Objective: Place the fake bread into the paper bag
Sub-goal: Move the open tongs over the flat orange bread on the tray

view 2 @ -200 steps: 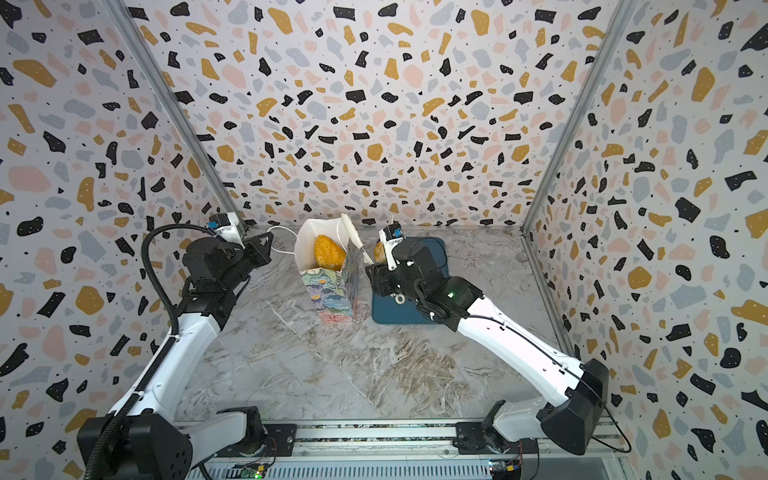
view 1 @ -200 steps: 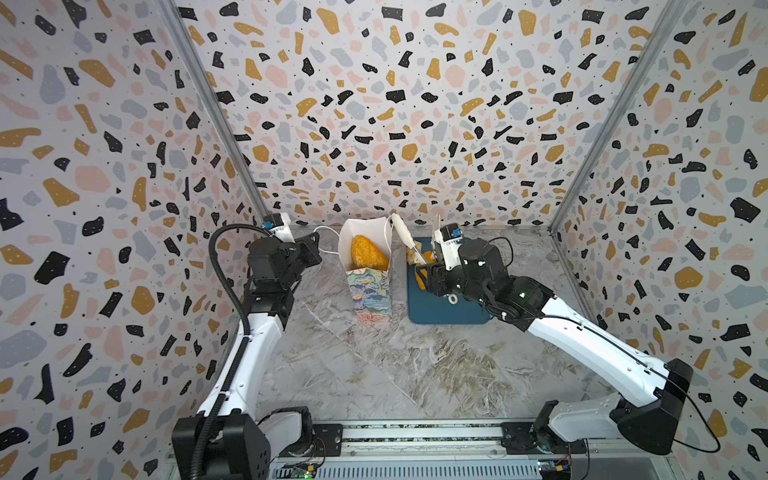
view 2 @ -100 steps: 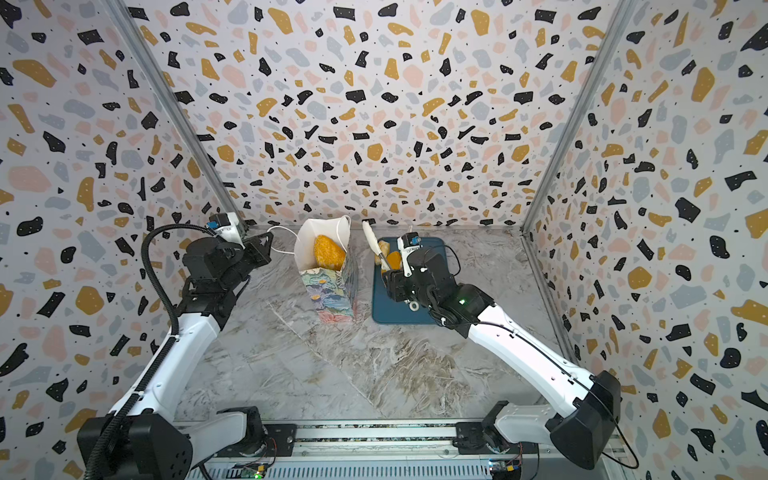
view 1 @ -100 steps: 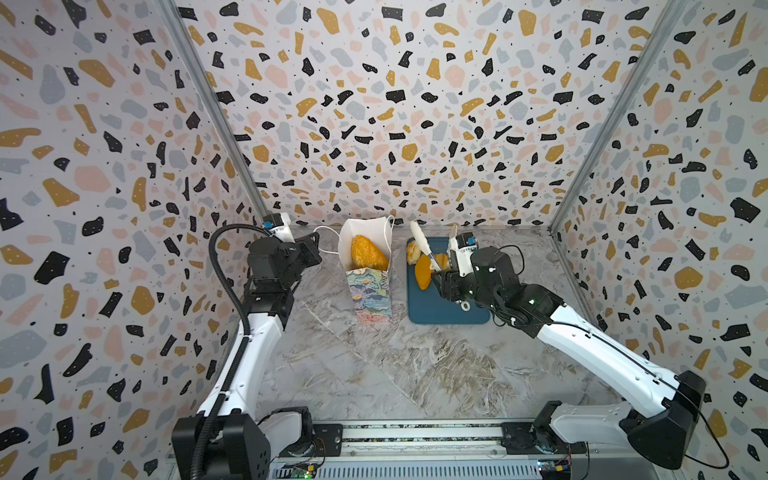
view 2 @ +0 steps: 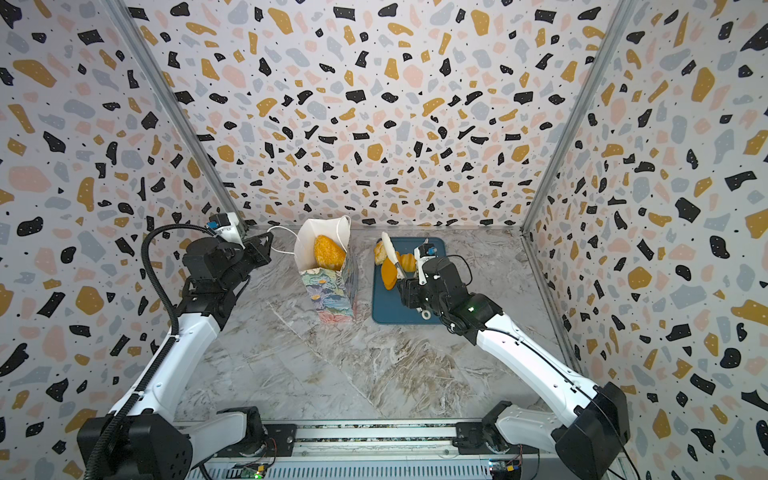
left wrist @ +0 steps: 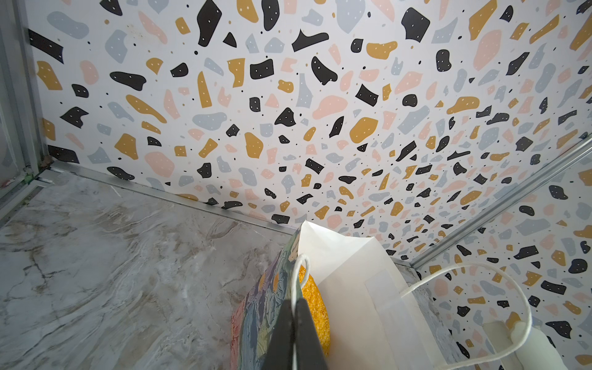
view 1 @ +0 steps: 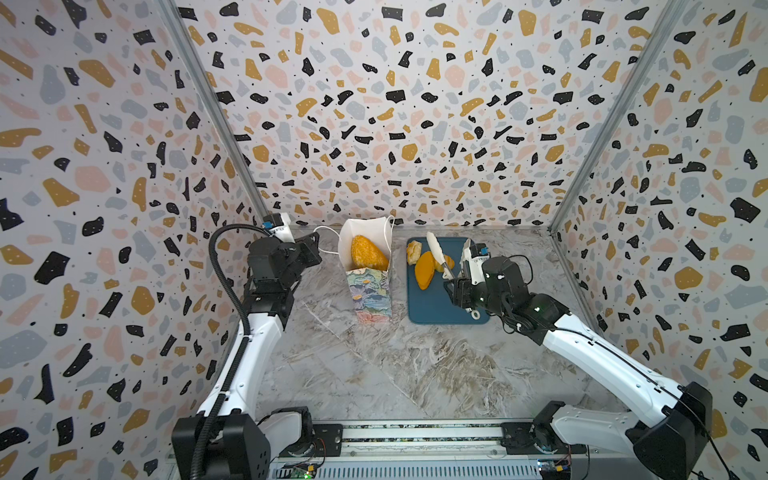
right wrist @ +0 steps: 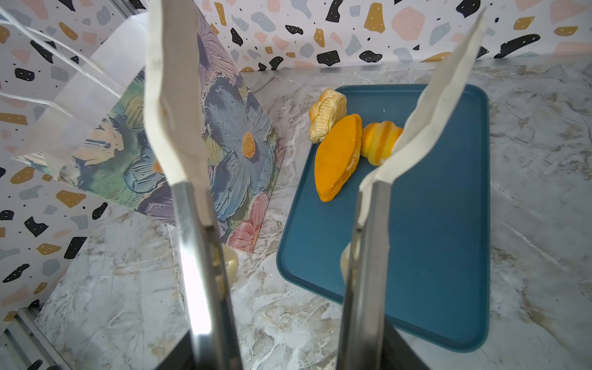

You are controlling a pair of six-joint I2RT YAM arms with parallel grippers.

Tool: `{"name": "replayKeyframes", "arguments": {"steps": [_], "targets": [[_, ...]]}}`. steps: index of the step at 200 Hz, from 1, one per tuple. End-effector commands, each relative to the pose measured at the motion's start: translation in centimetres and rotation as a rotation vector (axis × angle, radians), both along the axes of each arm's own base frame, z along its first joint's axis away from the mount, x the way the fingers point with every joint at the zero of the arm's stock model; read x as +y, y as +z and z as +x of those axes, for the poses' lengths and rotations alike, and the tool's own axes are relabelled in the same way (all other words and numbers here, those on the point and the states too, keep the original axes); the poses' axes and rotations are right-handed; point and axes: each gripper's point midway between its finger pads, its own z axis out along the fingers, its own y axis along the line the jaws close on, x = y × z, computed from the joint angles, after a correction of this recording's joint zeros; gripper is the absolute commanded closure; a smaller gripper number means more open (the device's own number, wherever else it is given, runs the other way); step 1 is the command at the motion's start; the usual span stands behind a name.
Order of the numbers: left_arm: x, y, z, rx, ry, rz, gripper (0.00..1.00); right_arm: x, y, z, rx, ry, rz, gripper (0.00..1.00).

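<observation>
The tongs (right wrist: 196, 243) in my right gripper (view 1: 456, 289) stand about half open, with nothing between their white padded tips. The gripper itself is clamped on the tongs' metal arms, so I read it as holding the tool and no bread. The tips hang over the far end of the dark-blue tray (right wrist: 432, 256). One tip lies across the striped roll (right wrist: 379, 142) in the right wrist view; I cannot tell whether it touches. Just beside that roll, the smooth orange oval (right wrist: 338, 157) lies flat. The ridged tan roll (right wrist: 326, 115) sits at the tray's far corner, partly over the rim and touching the oval. These three pieces are the fake bread I can see outside the paper bag (view 1: 370, 299). The bag stands upright on the marble table (view 1: 374, 374), just beside the tray, with its mouth open. The big seeded loaf (view 1: 368, 253) is inside it, poking up near the opening. Anything beneath the loaf is hidden from me. On the far side of the bag, my left gripper (left wrist: 296, 320) is closed on a white cord handle (left wrist: 299, 272), which I judge is holding the mouth open. So at least one piece is in, three remain, and my next pick looks like the striped roll.
</observation>
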Motion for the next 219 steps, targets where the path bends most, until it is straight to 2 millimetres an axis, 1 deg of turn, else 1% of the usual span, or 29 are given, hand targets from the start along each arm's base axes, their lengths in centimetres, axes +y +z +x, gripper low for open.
{"name": "replayKeyframes", "arguments": {"steps": [1, 87, 130, 169, 192, 219], "targets": [[0.0, 0.5, 0.0, -0.03, -0.002, 0.016, 1.0, -0.1, 2.3, 0.0, -0.054, -0.002, 0.077, 0.39], [-0.2, 0.5, 0.1, -0.027, -0.009, 0.01, 1.0, -0.5, -1.2, 0.0, 0.015, -0.015, 0.063, 0.39], [-0.2, 0.6, 0.1, -0.029, -0.009, 0.01, 1.0, -0.5, -4.0, 0.3, 0.07, -0.018, 0.033, 0.39], [-0.1, 0.6, 0.0, -0.031, -0.008, 0.012, 1.0, -0.3, -5.8, 0.5, 0.112, -0.018, 0.015, 0.39], [-0.2, 0.5, 0.1, -0.027, -0.009, 0.01, 1.0, -0.7, -7.5, 0.8, 0.167, -0.037, -0.01, 0.39], [-0.1, 0.4, 0.1, -0.027, -0.008, 0.013, 1.0, -0.6, -9.2, 1.1, 0.213, -0.034, -0.034, 0.39]]}}
